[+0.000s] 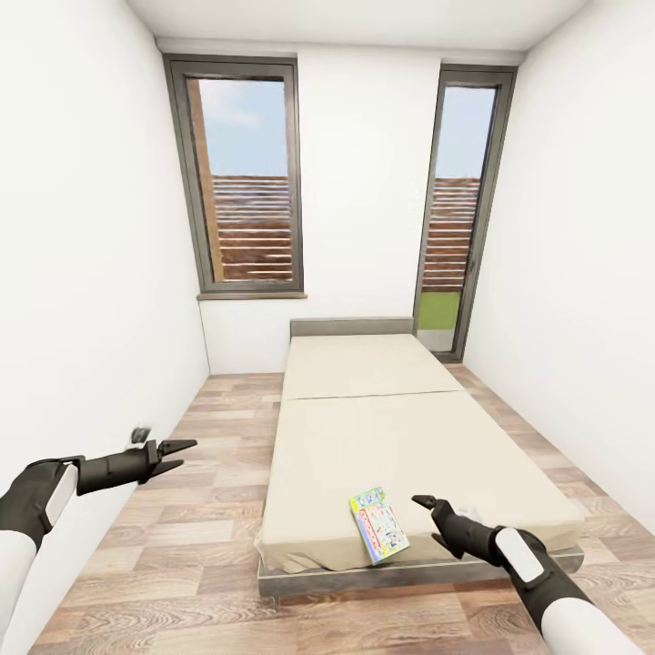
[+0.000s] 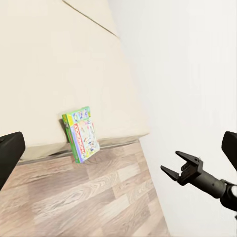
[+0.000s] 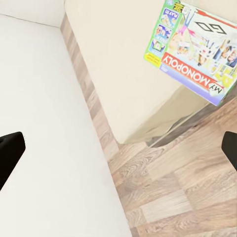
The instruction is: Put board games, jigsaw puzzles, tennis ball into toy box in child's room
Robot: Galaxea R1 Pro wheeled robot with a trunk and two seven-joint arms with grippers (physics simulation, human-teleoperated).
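Note:
One board game (image 1: 378, 525), a green-edged pale blue "My Monopoly" box, lies at the foot edge of the bed (image 1: 400, 437) and juts out over the frame. The same board game (image 2: 81, 134) (image 3: 195, 47) appears in both wrist views. My right gripper (image 1: 428, 516) hovers open just to the right of the box, apart from it. It is also seen, open, in the left wrist view (image 2: 180, 167). My left gripper (image 1: 173, 453) is open and empty over the floor left of the bed. The table, toy box, jigsaw puzzles and tennis ball are out of view.
White walls close in on both sides. Strips of wood-plank floor (image 1: 209, 509) run along the bed's left and right. A dark-framed window (image 1: 244, 177) and a tall glass door (image 1: 459, 209) stand in the far wall. The grey headboard (image 1: 352, 326) is at the far end.

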